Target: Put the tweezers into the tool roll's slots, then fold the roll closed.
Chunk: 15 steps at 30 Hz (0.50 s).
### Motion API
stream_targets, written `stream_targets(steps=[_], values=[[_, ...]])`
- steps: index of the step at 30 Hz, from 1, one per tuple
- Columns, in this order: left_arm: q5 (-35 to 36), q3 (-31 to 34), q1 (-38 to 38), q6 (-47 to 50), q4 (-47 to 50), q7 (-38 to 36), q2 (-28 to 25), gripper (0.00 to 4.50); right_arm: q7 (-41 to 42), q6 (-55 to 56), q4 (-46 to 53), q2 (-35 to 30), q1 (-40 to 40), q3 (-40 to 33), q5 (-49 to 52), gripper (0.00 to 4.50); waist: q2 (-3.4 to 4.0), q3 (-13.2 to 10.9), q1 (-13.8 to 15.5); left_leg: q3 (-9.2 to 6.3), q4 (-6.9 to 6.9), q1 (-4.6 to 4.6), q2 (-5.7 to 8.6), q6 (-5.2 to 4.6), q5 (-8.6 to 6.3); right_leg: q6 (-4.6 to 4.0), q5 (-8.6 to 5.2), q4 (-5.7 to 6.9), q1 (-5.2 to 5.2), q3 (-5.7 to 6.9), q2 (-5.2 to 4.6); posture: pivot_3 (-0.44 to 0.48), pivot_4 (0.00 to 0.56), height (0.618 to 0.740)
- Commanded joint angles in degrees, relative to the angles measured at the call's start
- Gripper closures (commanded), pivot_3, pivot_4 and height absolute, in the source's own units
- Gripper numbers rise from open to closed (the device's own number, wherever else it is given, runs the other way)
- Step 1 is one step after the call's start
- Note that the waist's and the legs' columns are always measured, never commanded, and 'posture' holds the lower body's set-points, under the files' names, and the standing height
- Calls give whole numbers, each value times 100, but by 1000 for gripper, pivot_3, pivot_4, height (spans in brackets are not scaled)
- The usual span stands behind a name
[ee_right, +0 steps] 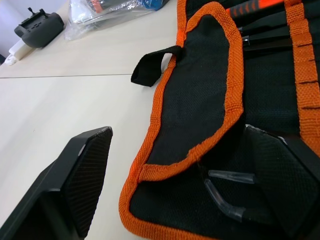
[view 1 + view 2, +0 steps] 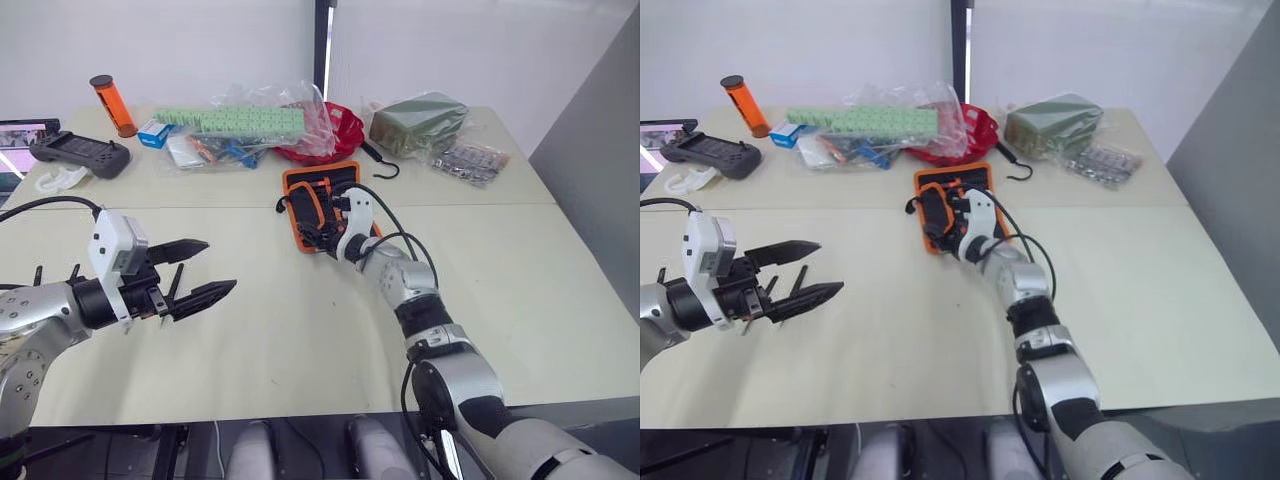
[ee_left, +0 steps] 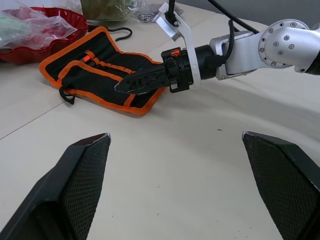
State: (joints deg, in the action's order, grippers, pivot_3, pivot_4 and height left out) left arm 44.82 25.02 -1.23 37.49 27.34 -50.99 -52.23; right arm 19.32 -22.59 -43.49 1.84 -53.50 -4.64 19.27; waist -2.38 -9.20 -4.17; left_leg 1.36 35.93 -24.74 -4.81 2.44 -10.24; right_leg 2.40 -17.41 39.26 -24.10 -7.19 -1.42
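Note:
The tool roll (image 2: 322, 192), black with orange trim, lies at mid-table with one flap (image 1: 200, 95) folded over its inner face. Slim black tweezers sit in its slots (image 1: 265, 37), and clear-capped tips (image 1: 227, 192) poke out under the flap. My right gripper (image 1: 178, 129) is open at the roll's near edge, one finger over the bare table and the other over the fabric. My left gripper (image 2: 221, 264) is open and empty, raised over the table to the left. A few slim black tweezers (image 2: 660, 273) lie by my left arm, partly hidden.
Along the far edge are an orange cylinder (image 2: 113, 105), a black controller (image 2: 80, 153), plastic bags of parts (image 2: 245, 122), a red bowl (image 2: 345, 130), a dark green bag (image 2: 418, 122) and blister packs (image 2: 468, 160). A black hook (image 2: 382, 166) lies behind the roll.

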Motion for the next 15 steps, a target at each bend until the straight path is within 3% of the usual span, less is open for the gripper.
stream_targets(steps=[1, 10, 11, 15], values=[[20, 200, 5, -66, 186, -29, -84, 0, 46, 359, -332, 96, -217, -133, -37, 1186, 0, 0, 2, 0, 0, 0, 0, 0, 0, 0, 0, 0, 2, 1, -1, 0, 150, 738], [-148, 256, 144, -146, 190, -150, -175, 0, 261, 777, -750, 110, -409, -86, -278, 4261, 2, -1, -2, -2, -2, -1, 0, 1, 0, -1, 0, -2, 1, 4, -1, 0, 150, 738], [-165, 264, 142, -153, 175, -166, -181, 0, 293, 768, -717, 105, -398, -70, -307, 4430, 2, -1, -2, -2, -3, 0, 0, 1, 0, -1, 1, -2, 1, 4, 0, 0, 150, 738], [-313, 249, 213, -236, 118, -265, -225, 0, 680, 558, -358, -18, -316, 107, -377, 4430, 3, -2, 0, -3, -3, -1, 0, 1, 0, -1, 1, -2, 0, 5, -1, 0, 150, 738]])
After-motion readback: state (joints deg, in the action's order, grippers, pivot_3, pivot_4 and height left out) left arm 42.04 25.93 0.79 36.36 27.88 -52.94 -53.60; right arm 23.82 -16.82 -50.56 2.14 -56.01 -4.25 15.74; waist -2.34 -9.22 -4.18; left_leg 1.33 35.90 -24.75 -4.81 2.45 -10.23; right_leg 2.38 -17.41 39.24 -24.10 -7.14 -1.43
